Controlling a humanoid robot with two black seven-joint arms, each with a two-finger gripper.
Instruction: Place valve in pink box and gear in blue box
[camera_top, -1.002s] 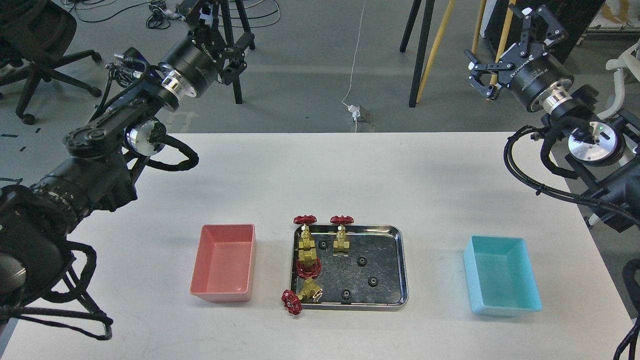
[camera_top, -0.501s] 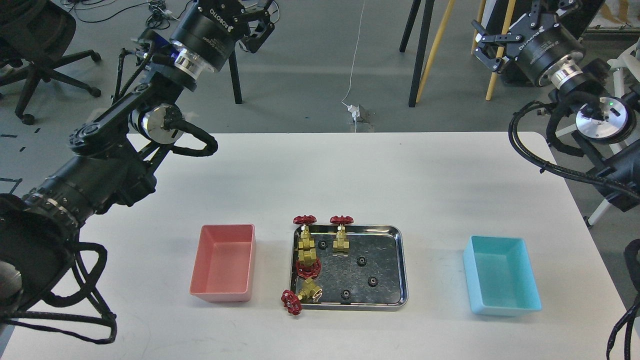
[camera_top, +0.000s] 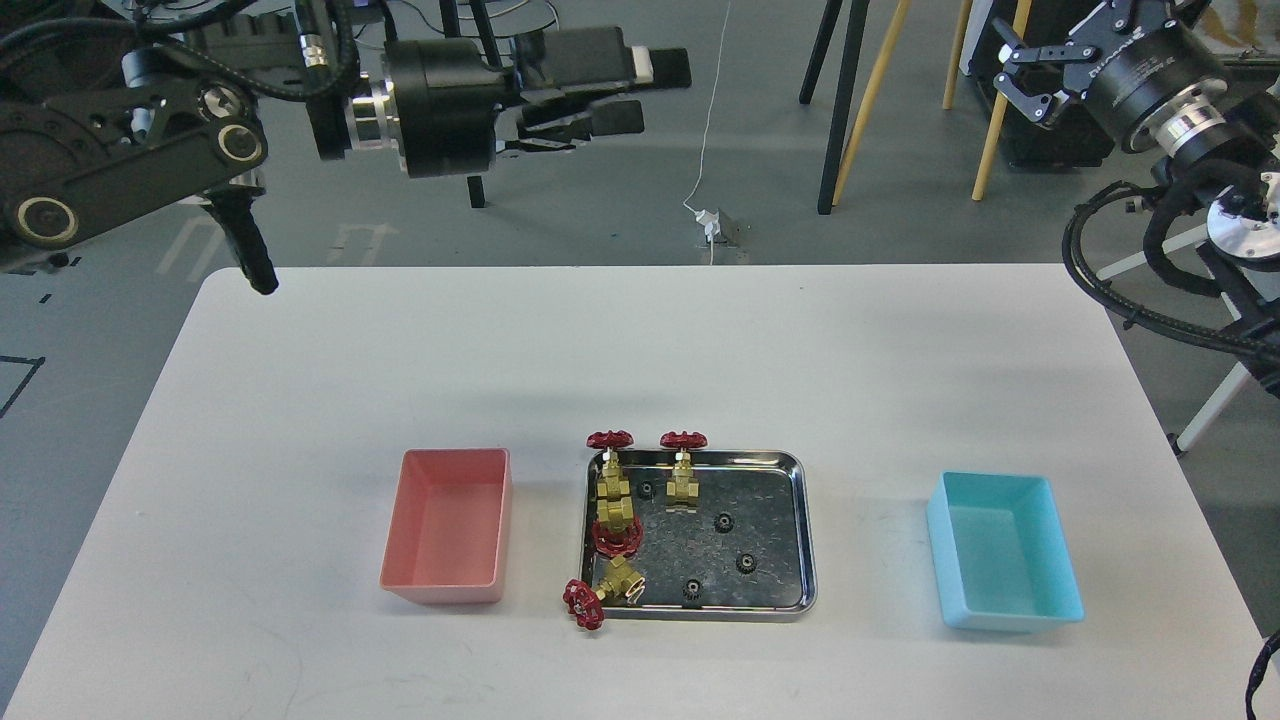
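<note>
From the head view, a white tabletop (camera_top: 640, 340) carries three containers in a row near its front edge. In the middle sits a steel tray (camera_top: 790, 530). The pink box (camera_top: 448, 525) stands just to its left and the blue box (camera_top: 1003, 550) well off to its right; both look bare inside.

Four valves crowd the tray's left side. One valve (camera_top: 610, 470) and a second valve (camera_top: 684, 465) stand at the back edge, their red handwheels hanging past the rim. A third valve (camera_top: 617, 525) lies just in front of the first, touching it. A fourth valve (camera_top: 605, 590) lies at the front left corner, with its handwheel out over the tabletop.

Small black gears are scattered over the tray floor, apart from one another: a gear (camera_top: 646, 489) between the two back valves, a second gear (camera_top: 723, 522) near the middle, a third gear (camera_top: 745, 562) and a fourth gear (camera_top: 690, 591) toward the front.

The left gripper (camera_top: 650, 85) hangs high past the far edge of the tabletop, pointing right, its fingers lying level with a narrow gap between them and nothing in it. The valves lie well below and nearer the camera.

The right gripper (camera_top: 1020, 70) is up in the far right corner, off the tabletop, its fingers spread and empty. The gears and the blue box lie well apart from it, lower and to its left.
</note>
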